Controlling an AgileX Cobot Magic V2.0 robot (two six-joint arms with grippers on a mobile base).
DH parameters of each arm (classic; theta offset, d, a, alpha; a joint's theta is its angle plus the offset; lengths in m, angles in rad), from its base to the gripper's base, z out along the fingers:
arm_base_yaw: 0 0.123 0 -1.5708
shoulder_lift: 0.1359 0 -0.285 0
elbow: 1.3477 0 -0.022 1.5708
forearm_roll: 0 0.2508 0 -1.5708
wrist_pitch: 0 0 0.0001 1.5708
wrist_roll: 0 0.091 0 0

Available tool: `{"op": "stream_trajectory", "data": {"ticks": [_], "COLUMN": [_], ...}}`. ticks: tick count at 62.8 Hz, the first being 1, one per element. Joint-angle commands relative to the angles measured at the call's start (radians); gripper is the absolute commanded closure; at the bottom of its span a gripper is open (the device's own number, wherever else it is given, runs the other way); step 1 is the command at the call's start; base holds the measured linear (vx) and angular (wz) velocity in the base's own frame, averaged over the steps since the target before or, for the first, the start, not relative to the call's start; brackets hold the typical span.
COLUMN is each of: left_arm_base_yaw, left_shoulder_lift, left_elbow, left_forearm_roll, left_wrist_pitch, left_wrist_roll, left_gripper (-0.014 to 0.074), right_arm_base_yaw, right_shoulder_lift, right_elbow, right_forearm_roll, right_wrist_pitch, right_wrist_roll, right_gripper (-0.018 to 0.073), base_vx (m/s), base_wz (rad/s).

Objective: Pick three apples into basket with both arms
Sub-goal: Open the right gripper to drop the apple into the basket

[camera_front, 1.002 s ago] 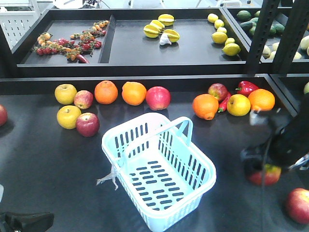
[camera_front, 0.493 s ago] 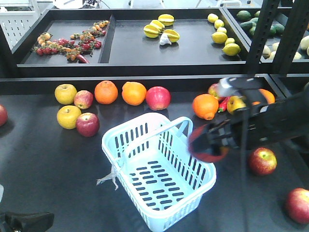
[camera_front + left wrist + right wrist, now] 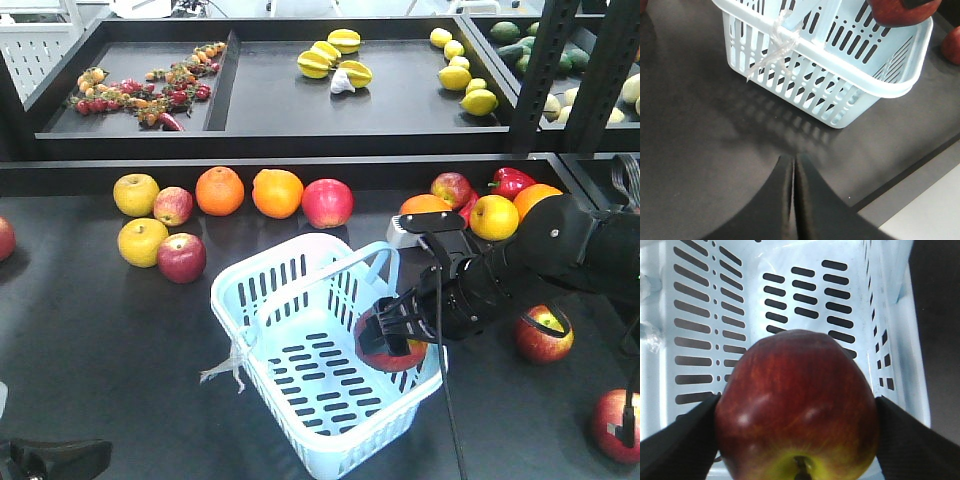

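The pale blue basket (image 3: 300, 300) stands in the middle of the dark table. My right gripper (image 3: 390, 338) reaches in from the right and is shut on a dark red apple (image 3: 402, 358), which hangs inside the basket near its right wall. In the right wrist view this apple (image 3: 797, 405) fills the space between both black fingers (image 3: 682, 440), above the slotted basket floor (image 3: 790, 295). Two more red apples (image 3: 545, 333) (image 3: 615, 425) lie right of the basket and another (image 3: 181, 257) lies to its left. My left gripper (image 3: 794, 167) is shut and empty, low in front of the basket (image 3: 840, 85).
Yellow apples (image 3: 136, 194), oranges (image 3: 219, 190), more red apples (image 3: 327, 203) and red peppers (image 3: 511, 181) line the table's back edge. Behind it are raised black trays (image 3: 250, 125) with small fruit and lemons. A black upright frame (image 3: 545, 70) stands at the back right.
My right arm lifted an apple from the table's right side, swung left with it and lowered it into the basket. The left arm stayed still.
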Motion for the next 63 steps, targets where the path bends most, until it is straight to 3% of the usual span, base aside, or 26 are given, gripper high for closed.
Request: {"op": "stream_trajectory", "data": {"ticks": [1,9,14,21,32,44,57,63], "left_arm_base_yaw": [-0.001,-0.001,-0.001,-0.001,-0.001,-0.001,-0.001,-0.001], "left_shoulder_lift": [-0.004,-0.004,-0.004,-0.004,-0.004,-0.004,-0.004,-0.004], "left_elbow": [-0.023,-0.023,-0.023,-0.023,-0.023,-0.023,-0.023,-0.023], "left_forearm_roll": [-0.029,-0.029,-0.029,-0.029,-0.029,-0.029,-0.029,-0.029], "left_wrist_pitch": [-0.036,-0.036,-0.036,-0.036,-0.036,-0.036,-0.036,-0.036], "left_wrist_roll": [-0.002,-0.002,-0.002,-0.002,-0.002,-0.002,-0.002,-0.002], "left_gripper": [0.0604,0.0604,0.0604,0.0604,0.0604,0.0604,0.0604,0.0604], "right_arm_base_yaw": [0.001,0.001,0.001,0.001,0.001,-0.001,-0.001,-0.001], "right_shoulder_lift": [-0.039,-0.039,-0.039,-0.039,-0.039,-0.067,-0.164,-0.212], "right_elbow": [-0.025,-0.025,-0.025,-0.025,-0.025,-0.026,-0.025,-0.025], "right_forearm_roll": [0.026,0.025,0.025,0.025,0.025,0.024,-0.03,-0.066], "right_wrist_pitch": [-0.028,-0.024,-0.023,-0.021,-0.013,0.034,0.083,0.116], "right_wrist_roll": [-0.016,-0.016,-0.014,-0.014,-0.014,-0.009,-0.006,0.035], "right_gripper": [0.0155,-0.0027,-0.0094,-0.0115,-0.0071,0.013,0.0578,0.0569], "base_vx": [0.0,0.0,0.0,0.0,0.0,0.0,0.0,0.0], "base_wz": [0.0,0.0,0.0,0.0,0.0,0.0,0.0,0.0]}}
